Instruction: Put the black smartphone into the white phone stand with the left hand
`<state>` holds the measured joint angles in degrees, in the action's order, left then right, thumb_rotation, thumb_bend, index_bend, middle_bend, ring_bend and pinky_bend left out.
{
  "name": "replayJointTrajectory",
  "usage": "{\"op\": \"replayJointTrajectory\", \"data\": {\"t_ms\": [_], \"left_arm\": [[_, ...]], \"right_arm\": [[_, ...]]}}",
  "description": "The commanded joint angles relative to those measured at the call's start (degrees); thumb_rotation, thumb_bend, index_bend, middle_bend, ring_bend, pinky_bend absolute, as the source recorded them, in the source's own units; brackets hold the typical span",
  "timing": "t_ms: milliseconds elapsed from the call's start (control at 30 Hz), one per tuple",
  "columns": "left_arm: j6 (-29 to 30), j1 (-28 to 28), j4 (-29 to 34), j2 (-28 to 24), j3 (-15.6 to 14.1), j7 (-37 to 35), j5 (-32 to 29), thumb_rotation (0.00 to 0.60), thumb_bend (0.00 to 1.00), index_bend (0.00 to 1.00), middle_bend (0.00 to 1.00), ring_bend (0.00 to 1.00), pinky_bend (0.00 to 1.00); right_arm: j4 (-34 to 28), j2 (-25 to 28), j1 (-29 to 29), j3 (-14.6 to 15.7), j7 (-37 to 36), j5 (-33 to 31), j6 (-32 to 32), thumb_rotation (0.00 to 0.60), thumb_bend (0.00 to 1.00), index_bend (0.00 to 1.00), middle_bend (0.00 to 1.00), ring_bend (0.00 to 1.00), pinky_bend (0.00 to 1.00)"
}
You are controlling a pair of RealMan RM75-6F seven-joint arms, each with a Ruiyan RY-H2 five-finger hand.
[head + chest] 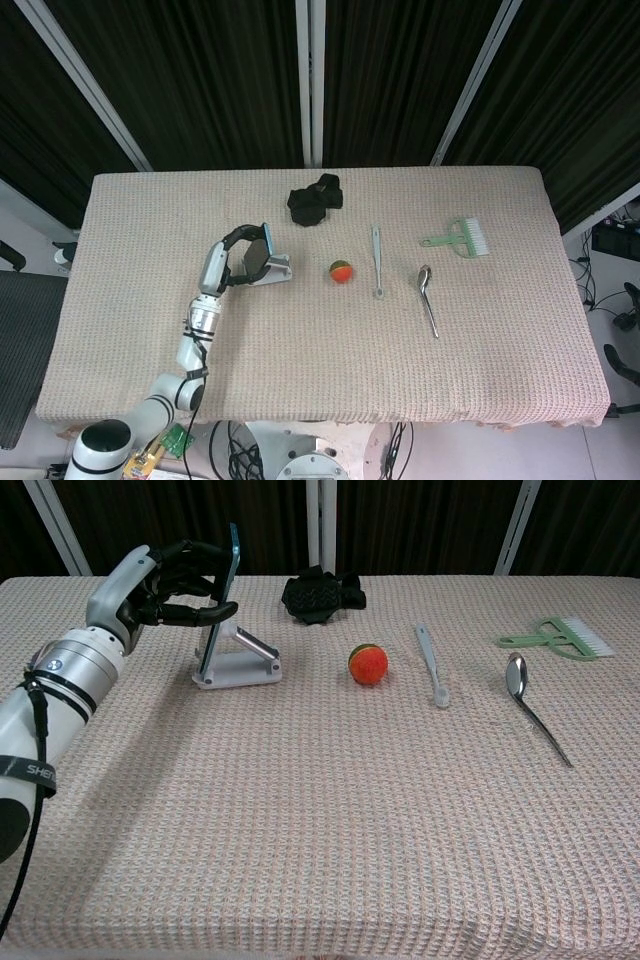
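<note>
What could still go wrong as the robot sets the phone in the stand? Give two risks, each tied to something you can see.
1. The left hand holds the phone near its top edge; letting go before the bottom is seated might tip it off the stand.
2. The stand looks light and loose on the cloth; a push from the hand could slide it toward the ball.

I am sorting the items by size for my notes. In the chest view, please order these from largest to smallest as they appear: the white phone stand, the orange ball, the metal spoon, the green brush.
1. metal spoon, the longest
2. green brush and white phone stand, which look about alike; the brush lies farther from the camera, so I cannot rank them
3. orange ball, clearly the smallest
</note>
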<state>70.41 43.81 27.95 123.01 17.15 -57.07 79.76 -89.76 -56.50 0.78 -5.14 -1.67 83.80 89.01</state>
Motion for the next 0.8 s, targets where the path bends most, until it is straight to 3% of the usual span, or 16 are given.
{"op": "replayJointTrajectory", "data": {"t_ms": [33, 800], "left_arm": [[-0.08, 0.15, -0.37, 0.4, 0.04, -0.26, -0.24, 0.6, 0.35, 0.65, 0.7, 0.35, 0.24], [-2.31, 0.56, -4.32, 1.81, -0.32, -2.52, -1.61, 0.6, 0.35, 0.65, 0.7, 0.35, 0.25]], "right_arm": [[0.02, 0.02, 0.01, 0.01, -0.01, -0.16, -0.13, 0.6, 0.2, 0.0, 0.0, 0.0, 0.0], [-0.94, 0.66, 0.03, 0.21, 0.98, -0.7, -0.78, 0.6, 0.2, 0.0, 0.0, 0.0, 0.0]]}}
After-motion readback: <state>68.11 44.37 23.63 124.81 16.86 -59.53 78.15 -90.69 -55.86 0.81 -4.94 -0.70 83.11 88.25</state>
